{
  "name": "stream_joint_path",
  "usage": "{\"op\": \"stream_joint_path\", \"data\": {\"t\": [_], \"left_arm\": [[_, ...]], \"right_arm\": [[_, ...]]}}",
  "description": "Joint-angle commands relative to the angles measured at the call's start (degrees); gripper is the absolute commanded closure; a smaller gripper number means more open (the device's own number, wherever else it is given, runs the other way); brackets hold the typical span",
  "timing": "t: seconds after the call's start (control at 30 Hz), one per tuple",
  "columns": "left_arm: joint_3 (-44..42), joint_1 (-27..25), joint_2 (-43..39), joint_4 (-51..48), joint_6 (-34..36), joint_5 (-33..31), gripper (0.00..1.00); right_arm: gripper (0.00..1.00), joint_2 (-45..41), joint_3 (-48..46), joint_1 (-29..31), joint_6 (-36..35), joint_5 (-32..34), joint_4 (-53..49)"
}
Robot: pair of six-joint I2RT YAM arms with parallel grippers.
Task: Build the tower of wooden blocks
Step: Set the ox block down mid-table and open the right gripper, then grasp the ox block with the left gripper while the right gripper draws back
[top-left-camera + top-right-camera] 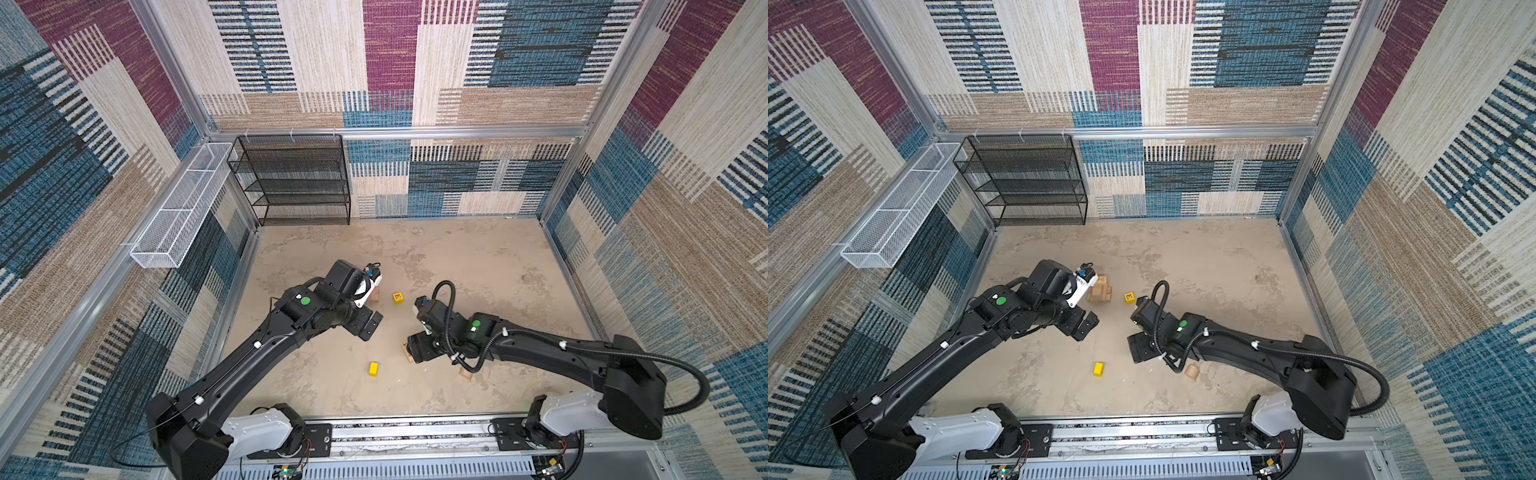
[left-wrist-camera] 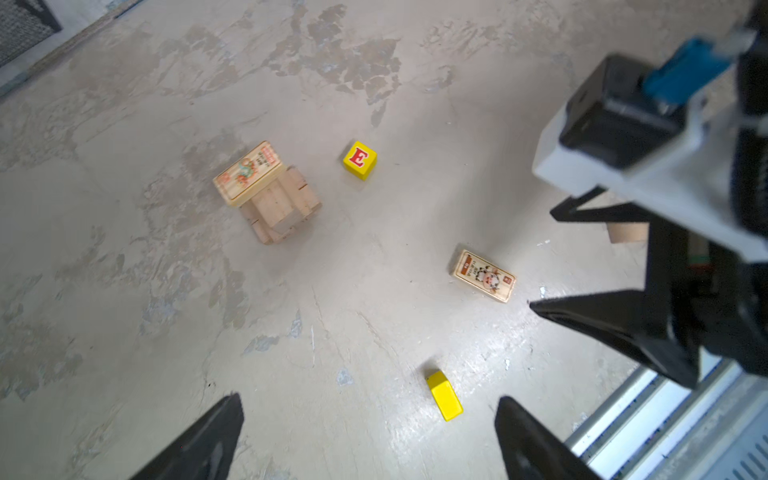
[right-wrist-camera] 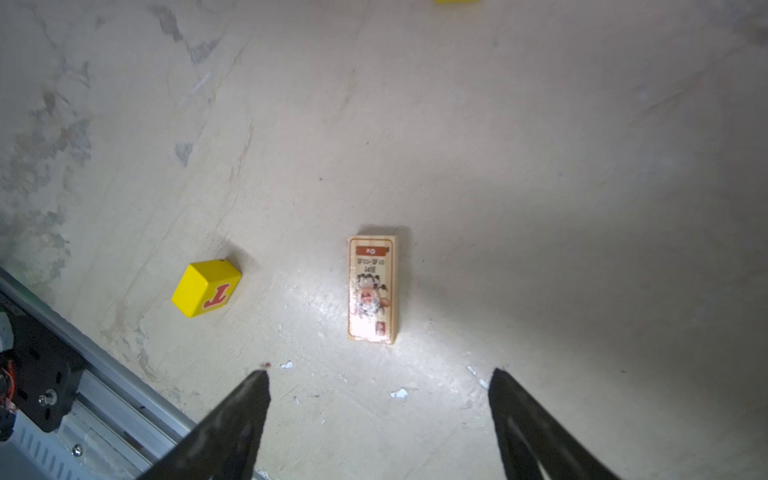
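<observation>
The tower (image 2: 282, 208) is a small stack of tan wood blocks with a picture-printed block (image 2: 248, 173) on top; in a top view the tower (image 1: 1100, 291) stands just beyond my left wrist. A yellow cube with a red E (image 1: 398, 297) sits to its right. My left gripper (image 2: 369, 401) hangs open and empty above the floor, near a yellow block (image 2: 444, 395). My right gripper (image 3: 379, 374) is open over a flat cow-printed block (image 3: 372, 289), not touching it. The yellow block (image 3: 206, 289) lies to one side. A rounded tan piece (image 1: 1192, 372) lies beneath the right arm.
A black mesh shelf (image 1: 295, 178) stands at the back left, and a white wire basket (image 1: 178, 208) hangs on the left wall. A metal rail (image 1: 415, 432) runs along the front edge. Patterned walls close in three sides. The two grippers (image 1: 371, 324) (image 1: 417, 348) are close together mid-floor.
</observation>
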Motion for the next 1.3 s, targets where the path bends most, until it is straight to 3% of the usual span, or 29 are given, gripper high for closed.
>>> {"op": "stream_joint_path", "data": {"t": [0.0, 0.13, 0.23, 0.4, 0.67, 0.97, 1.13, 1.27], "left_arm": [[-3.1, -0.9, 1.6, 7.0, 6.2, 2.0, 0.01], [-4.9, -1.1, 4.8, 8.4, 11.4, 8.2, 0.02], [-9.3, -2.0, 3.1, 13.1, 19.4, 16.5, 0.02], [-13.7, -2.5, 2.9, 21.2, 24.1, 21.1, 0.02], [-11.6, -6.8, 11.5, 21.1, 24.3, 10.7, 0.08], [-11.4, -9.9, 16.9, 26.2, 19.7, 5.1, 0.06], [-10.7, -10.0, 19.5, 27.3, 19.1, 6.9, 0.06], [-10.2, -10.2, 22.0, 27.5, 17.9, 6.3, 0.02]], "right_arm": [[0.14, -5.9, -1.8, -2.9, -1.4, 1.2, 5.4], [0.08, -12.8, -3.6, -4.9, -3.4, 4.0, 8.5], [0.07, -16.4, -5.1, -5.6, -4.4, 5.3, 9.9], [0.06, -19.3, -5.6, -5.9, -6.1, 5.8, 10.0], [0.07, -24.2, -8.8, -6.0, -6.3, 6.9, 11.5], [0.07, -25.8, -10.9, -6.0, -3.8, 7.4, 11.1], [0.06, -29.0, -11.9, -6.0, -3.3, 9.2, 10.2], [0.00, -31.2, -12.6, -6.0, -3.5, 11.1, 9.3]]}}
